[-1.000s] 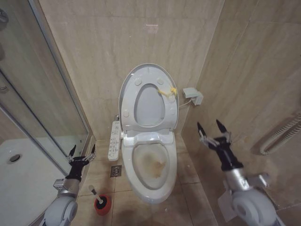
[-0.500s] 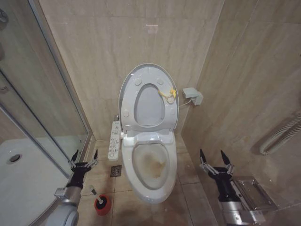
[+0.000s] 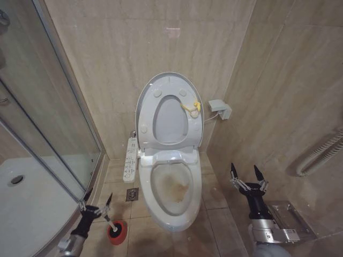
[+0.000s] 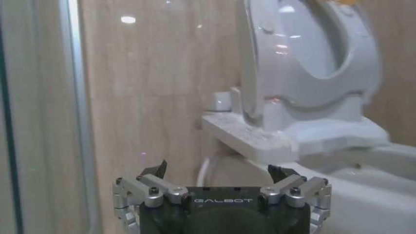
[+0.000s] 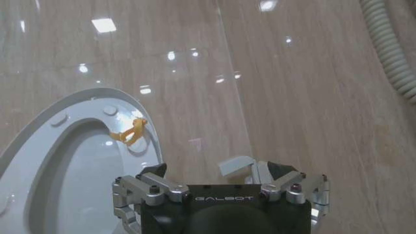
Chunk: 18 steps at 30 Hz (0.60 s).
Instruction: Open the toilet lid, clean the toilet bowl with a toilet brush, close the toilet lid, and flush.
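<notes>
I observe the toilet lid [image 3: 167,88] raised upright against the wall, the stained toilet bowl [image 3: 172,187] exposed below it. The toilet brush [image 3: 109,221] stands in its red holder [image 3: 116,233] on the floor beside the bowl. My left claw [image 3: 95,199] hangs released just above the brush. My right claw [image 3: 246,172] is spread, empty, to the bowl's right.

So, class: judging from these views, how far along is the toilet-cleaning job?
Done: the toilet lid stands upright against the wall. In hand: the left gripper, open, sits low beside the toilet brush in its red holder, not gripping it. The right gripper waits open by the right wall. Left: the toilet bowl shows brown staining, so scrubbing, closing and flushing remain.
</notes>
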Tool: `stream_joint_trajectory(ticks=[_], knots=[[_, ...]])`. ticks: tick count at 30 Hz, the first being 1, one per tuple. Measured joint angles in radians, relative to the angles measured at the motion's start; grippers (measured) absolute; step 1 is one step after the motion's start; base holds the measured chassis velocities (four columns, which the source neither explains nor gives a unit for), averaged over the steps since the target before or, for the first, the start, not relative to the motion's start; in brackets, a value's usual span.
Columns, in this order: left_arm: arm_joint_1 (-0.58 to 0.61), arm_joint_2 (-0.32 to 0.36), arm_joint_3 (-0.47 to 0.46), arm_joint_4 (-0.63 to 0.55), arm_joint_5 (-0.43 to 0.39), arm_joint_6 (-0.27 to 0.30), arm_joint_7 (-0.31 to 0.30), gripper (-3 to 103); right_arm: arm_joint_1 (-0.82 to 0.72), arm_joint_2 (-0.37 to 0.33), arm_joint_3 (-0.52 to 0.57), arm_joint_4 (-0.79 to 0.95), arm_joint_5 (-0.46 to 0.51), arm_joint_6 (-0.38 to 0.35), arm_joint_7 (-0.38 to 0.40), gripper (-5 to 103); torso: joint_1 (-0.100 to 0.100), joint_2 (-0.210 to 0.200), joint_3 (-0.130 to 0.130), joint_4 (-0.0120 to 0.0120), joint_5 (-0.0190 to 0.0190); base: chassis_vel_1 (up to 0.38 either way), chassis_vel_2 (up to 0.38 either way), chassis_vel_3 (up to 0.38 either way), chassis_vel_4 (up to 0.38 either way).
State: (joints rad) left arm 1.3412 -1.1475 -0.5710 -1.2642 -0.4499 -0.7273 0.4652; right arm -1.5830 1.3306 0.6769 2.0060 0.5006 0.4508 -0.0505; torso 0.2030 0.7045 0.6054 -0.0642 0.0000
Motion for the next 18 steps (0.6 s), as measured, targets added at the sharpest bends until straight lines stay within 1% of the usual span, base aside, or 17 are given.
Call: stream_joint_trajectory(ticks=[1,2,4,5,6,7,8,9,11,12,13,14,15,17,18], knots=[[-0.010,-0.006,-0.001,0.045,-0.021,-0.017,0.034,100,0.010,-0.004,0.000,-0.012,0.004,0.000,0.001,100,0.000,0.000,0.000,0.0001,-0.0002,0.000,0.000,0.000,0.000],[-0.017,-0.011,-0.002,0.072,-0.029,-0.022,0.049,100,0.017,-0.008,0.000,-0.020,0.006,-0.001,0.001,100,0.000,0.000,0.000,0.0001,-0.0001,0.000,0.000,0.000,0.000],[-0.034,-0.022,-0.005,0.130,-0.032,-0.040,0.075,100,0.029,-0.014,0.000,-0.032,0.012,-0.001,0.001,100,0.000,0.000,0.000,0.0002,0.0001,0.000,0.000,0.000,0.000],[-0.034,-0.022,-0.005,0.130,-0.032,-0.040,0.075,100,0.029,-0.014,0.000,-0.032,0.012,-0.001,0.001,100,0.000,0.000,0.000,0.0002,0.0001,0.000,0.000,0.000,0.000],[-0.055,-0.029,-0.006,0.188,-0.032,-0.053,0.096,100,0.038,-0.019,0.001,-0.040,0.018,-0.002,0.002,100,0.000,0.000,0.000,0.0003,-0.0001,0.000,0.000,0.000,0.000],[-0.063,-0.031,-0.005,0.207,-0.033,-0.057,0.103,100,0.042,-0.021,0.003,-0.043,0.020,-0.003,0.002,100,0.000,0.000,0.000,0.0003,-0.0001,0.000,0.000,0.000,0.000],[-0.083,-0.036,-0.003,0.253,-0.033,-0.062,0.121,100,0.049,-0.026,0.008,-0.046,0.027,-0.004,0.003,100,0.000,0.000,0.000,0.0003,0.0001,0.000,0.000,0.000,0.000],[-0.083,-0.036,-0.003,0.253,-0.033,-0.062,0.121,100,0.049,-0.026,0.008,-0.046,0.027,-0.004,0.003,100,0.000,0.000,0.000,0.0003,0.0001,0.000,0.000,0.000,0.000],[-0.119,-0.047,0.005,0.322,-0.030,-0.068,0.158,100,0.057,-0.035,0.021,-0.046,0.044,-0.009,0.006,100,0.000,0.000,0.000,0.0003,0.0000,0.000,0.000,0.000,0.000],[-0.119,-0.047,0.005,0.322,-0.030,-0.068,0.158,100,0.057,-0.035,0.021,-0.046,0.044,-0.009,0.006,100,0.000,0.000,0.000,0.0003,0.0000,0.000,0.000,0.000,0.000],[-0.154,-0.063,0.015,0.373,-0.016,-0.069,0.179,100,0.057,-0.045,0.034,-0.040,0.059,-0.012,0.009,100,0.000,0.000,0.000,0.0003,0.0001,0.000,0.000,0.000,0.000],[-0.171,-0.071,0.017,0.396,-0.004,-0.070,0.187,100,0.056,-0.050,0.042,-0.035,0.066,-0.012,0.011,100,0.000,0.000,0.000,0.0000,0.0000,0.000,0.000,0.000,0.000],[-0.171,-0.071,0.017,0.396,-0.004,-0.070,0.187,100,0.056,-0.050,0.042,-0.035,0.066,-0.012,0.011,100,0.000,0.000,0.000,0.0000,0.0000,0.000,0.000,0.000,0.000],[-0.209,-0.090,0.018,0.446,0.026,-0.074,0.193,100,0.050,-0.062,0.066,-0.021,0.079,-0.012,0.014,100,0.000,0.000,0.000,-0.0001,0.0000,0.000,0.000,0.000,0.000],[-0.209,-0.090,0.018,0.446,0.026,-0.074,0.193,100,0.050,-0.062,0.066,-0.021,0.079,-0.012,0.014,100,0.000,0.000,0.000,-0.0001,0.0000,0.000,0.000,0.000,0.000]])
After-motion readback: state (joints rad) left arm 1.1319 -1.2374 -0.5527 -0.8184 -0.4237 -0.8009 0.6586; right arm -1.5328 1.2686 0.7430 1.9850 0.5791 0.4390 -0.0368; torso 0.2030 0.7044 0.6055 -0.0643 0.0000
